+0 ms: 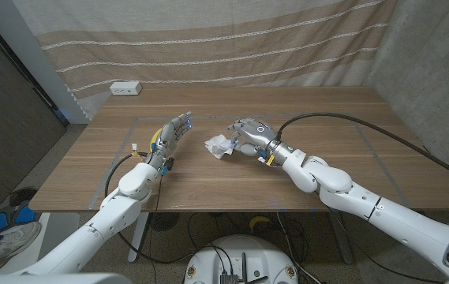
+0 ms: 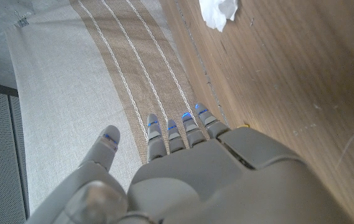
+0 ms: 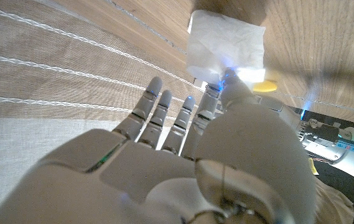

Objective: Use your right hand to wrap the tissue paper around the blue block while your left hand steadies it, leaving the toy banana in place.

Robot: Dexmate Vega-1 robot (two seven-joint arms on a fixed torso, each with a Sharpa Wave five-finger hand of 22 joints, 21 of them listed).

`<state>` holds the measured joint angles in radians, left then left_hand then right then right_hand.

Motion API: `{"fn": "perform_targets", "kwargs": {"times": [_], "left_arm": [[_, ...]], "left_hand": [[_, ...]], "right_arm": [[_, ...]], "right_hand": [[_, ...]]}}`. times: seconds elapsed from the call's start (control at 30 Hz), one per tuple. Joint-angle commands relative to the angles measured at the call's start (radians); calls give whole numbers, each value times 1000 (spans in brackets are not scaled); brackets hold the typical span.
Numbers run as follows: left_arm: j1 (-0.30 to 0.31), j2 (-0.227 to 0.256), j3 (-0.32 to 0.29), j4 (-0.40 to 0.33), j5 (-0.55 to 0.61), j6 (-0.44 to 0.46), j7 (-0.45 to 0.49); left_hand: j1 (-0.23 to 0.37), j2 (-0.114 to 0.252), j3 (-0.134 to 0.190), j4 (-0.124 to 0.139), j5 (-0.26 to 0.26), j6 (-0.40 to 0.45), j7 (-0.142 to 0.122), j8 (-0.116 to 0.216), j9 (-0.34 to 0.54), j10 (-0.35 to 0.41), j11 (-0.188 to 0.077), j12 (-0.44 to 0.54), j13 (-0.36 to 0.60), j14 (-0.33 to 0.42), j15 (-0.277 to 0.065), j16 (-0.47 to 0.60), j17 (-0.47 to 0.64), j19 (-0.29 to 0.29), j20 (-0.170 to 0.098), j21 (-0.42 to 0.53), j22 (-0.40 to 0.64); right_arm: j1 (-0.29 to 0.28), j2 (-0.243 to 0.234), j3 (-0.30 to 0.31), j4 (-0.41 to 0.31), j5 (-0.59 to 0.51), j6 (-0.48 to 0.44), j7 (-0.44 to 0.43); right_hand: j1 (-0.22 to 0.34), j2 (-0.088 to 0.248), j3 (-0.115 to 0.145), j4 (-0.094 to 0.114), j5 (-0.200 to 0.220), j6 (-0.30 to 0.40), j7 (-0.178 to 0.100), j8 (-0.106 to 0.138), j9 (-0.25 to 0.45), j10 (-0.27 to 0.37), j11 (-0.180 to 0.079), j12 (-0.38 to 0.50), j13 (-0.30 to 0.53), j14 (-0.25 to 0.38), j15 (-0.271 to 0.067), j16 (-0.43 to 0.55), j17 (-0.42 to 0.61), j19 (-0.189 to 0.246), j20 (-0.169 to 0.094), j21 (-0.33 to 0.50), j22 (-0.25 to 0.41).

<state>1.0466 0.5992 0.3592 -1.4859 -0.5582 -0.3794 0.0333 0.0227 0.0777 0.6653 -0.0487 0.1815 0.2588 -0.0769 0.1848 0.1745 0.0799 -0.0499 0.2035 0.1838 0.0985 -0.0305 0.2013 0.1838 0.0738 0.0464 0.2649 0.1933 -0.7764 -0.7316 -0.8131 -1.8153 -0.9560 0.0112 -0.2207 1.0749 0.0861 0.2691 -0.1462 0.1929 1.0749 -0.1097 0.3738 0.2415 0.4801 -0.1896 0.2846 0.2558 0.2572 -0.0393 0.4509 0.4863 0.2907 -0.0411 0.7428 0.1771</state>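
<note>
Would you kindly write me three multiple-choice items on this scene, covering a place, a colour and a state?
1. Where is the tissue paper? A) between the hands B) at the table's far right corner C) on the floor
2. What colour is the socket strip? A) red B) white C) green
3. The left hand is: A) gripping the tissue B) open C) a fist
1 A, it lies between left hand and right hand; 2 B, plainly white; 3 B, fingers straight, apart, holding nothing.
</note>
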Motion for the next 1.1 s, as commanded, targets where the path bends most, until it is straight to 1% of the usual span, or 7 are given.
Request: {"fn": "perform_targets", "kwargs": {"times": [0.03, 0.43, 0.53, 0.67, 0.87, 0.93, 1.1], "left_arm": [[14, -8, -8, 7, -7, -12, 8], [23, -6, -16, 16, -35, -2, -4], [22, 21, -12, -3, -38, 42, -12], [9, 77, 2, -43, -14, 127, -21], [-29, 133, 33, -68, 36, 197, -50], [-43, 159, 47, -87, 69, 231, -51], [-72, 196, 75, -124, 131, 291, -48]], "left_hand": [[-15, 19, -1, 6, -1, -5, -3, -3, 5, -1, -5, 0, 2, 11, 1, 4, 5, 6, 3, -3, 1], [-15, 18, -2, 7, -1, -21, -6, -8, 5, 2, -3, 1, 2, 26, 4, 7, 5, 13, 9, -2, 1], [-14, 16, -4, 9, -1, -39, -17, -8, 4, 57, -26, 19, 3, 25, 10, 2, 5, -2, 11, -10, 1], [-13, 11, -7, 9, -1, -56, -23, -7, 4, 82, -30, 22, 3, -8, 13, -13, 4, -56, 6, -34, 1], [14, -21, -10, -40, -6, -59, -25, 1, 3, 47, -33, 2, 3, -81, 11, -28, -1, -126, -16, -62, -1], [24, -33, -11, -66, -8, -29, -28, 12, 4, 24, -34, -5, 4, -116, 6, -29, -1, -161, -21, -70, -1], [27, -50, -18, -95, -10, 20, -32, 20, 5, -42, -18, -19, 4, -188, -5, -31, -1, -228, -39, -78, 1]], "right_arm": [[83, 29, -29, 54, -30, 84, 60], [150, 75, -44, 123, -23, 114, 58], [162, 87, -42, 139, -5, 117, 58], [171, 95, -38, 147, 20, 116, 61], [169, 92, -22, 132, 71, 110, 86], [168, 92, -14, 126, 97, 109, 101], [166, 87, -10, 117, 100, 102, 98]], "right_hand": [[-6, 11, 1, 6, 11, 1, -3, 3, 1, 4, -1, -3, 1, -4, -169, -2, 4, 1, -37, -4, 2], [-3, 15, -1, 3, 13, -3, 1, 4, 5, 7, -3, -4, 1, -1, -172, -5, 3, 3, -38, -4, 2], [-1, 16, 0, 3, 14, -2, 6, 5, 8, 8, -2, -4, 1, 0, -173, -5, 3, 4, -38, -5, 2], [-1, 19, 0, 3, 15, -4, 11, 7, 12, 9, -2, -5, 1, 2, -172, -5, 3, 4, -39, -5, 2], [0, 21, -1, 2, 15, -5, 18, 10, 18, 8, -2, -6, 2, 2, -173, -6, 4, 4, -39, -5, 2], [0, 22, -2, 2, 15, -4, 19, 12, 19, 10, -1, -6, 2, 2, -172, -6, 4, 5, -39, -5, 2], [0, 22, -2, 2, 15, -5, 21, 13, 22, 10, 0, -6, 2, 2, -171, -8, 3, 5, -38, -5, 2]]}}
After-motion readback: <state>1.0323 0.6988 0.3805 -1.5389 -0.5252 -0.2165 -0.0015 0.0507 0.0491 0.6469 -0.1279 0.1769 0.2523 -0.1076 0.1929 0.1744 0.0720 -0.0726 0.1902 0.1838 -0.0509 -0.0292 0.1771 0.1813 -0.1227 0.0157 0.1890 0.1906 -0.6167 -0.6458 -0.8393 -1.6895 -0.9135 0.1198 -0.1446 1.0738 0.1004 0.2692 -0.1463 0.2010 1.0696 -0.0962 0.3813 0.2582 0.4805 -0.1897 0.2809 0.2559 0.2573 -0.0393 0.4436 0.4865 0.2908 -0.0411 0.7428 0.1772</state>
